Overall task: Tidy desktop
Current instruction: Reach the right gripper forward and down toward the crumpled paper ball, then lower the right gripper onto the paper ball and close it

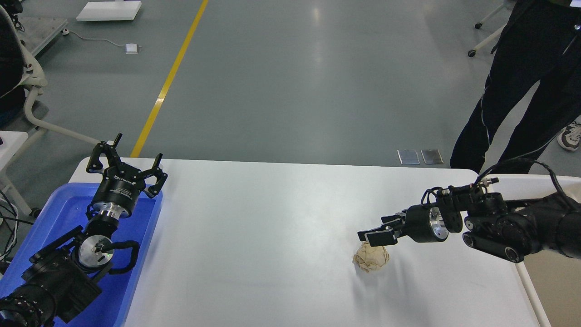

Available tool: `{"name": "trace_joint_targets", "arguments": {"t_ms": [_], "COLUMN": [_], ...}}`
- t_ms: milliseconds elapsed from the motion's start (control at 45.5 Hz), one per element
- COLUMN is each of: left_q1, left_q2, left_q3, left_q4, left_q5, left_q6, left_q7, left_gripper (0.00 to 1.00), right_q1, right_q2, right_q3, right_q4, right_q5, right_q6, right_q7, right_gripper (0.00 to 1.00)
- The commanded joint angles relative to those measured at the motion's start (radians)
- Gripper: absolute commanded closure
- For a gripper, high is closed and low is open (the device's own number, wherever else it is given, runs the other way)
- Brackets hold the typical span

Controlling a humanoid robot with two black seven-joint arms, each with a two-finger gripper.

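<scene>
Reaching for the paper wad [371, 257], head view only: the right pincer [373, 236] sits several centimetres above the crumpled beige ball, which lies on the white counter [272, 227], right of centre and toward the near edge. Right fingers look stacked, seen side-on and dark; cannot tell whether they are apart or together, and nothing looks clamped yet. The wad still rests on the counter, so the grasp is not yet done.

Left pincer [131, 170] hangs over the far end of the blue tray [63, 209] at the counter's left edge, fingers spread apart, holding nothing. An off-white bin [553, 272] stands at the right edge, beside the right arm. A person in dark clothes [513, 91] stands beyond the far right corner.

Step, judged: pick-up phase, early in tidying; the wad is the only loose item on the counter. Next move calls for dropping the fingers around the wad, closing gently since crumpled paper squashes and can slip, lifting clear, then carrying it to the bin at right, likely the nearer target.
</scene>
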Motion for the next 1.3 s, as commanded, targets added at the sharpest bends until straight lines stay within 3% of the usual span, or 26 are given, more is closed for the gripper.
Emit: {"name": "trace_joint_targets", "arguments": {"t_ms": [0, 1275], "left_q1": [0.000, 0.000], "left_q2": [0.000, 0.000], "left_q3": [0.000, 0.000], "left_q4": [0.000, 0.000], "left_q5": [0.000, 0.000], "left_q6": [0.000, 0.000], "left_q7": [0.000, 0.000], "left_gripper": [0.00, 0.00], "right_q1": [-0.072, -0.180], "right_q2": [0.015, 0.041], "right_q3": [-0.004, 0.015], "right_q4": [-0.018, -0.061], "right_q5": [0.002, 0.011], "right_q6": [-0.075, -0.173], "right_q7": [-0.004, 0.001], "right_gripper": [0.00, 0.00]}}
